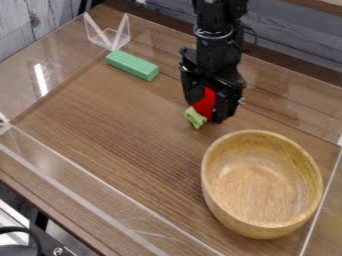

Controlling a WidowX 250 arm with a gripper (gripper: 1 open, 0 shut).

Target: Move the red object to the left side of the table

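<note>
Block [132, 65] left of fruit [203, 101]; bowl [262, 181] right, nearer camera

A: Setting: what sort of place is showing here?

B: A robot test bench, lab-type. A brown wood-grain table [107, 130] is sitting fenced by low clear acrylic walls [60, 190], which is reading as a staged work cell, not a home.

A: Items supporting that?

B: A black robot arm [218, 25] is hanging its gripper [213, 100] straight down over the tabletop. Props only are lying about: a toy-like red object [205, 101] between the jaws, a flat green block [132, 66] well off to the jaws' left and behind, a wooden bowl [262, 182] in front of them to the right.
</note>
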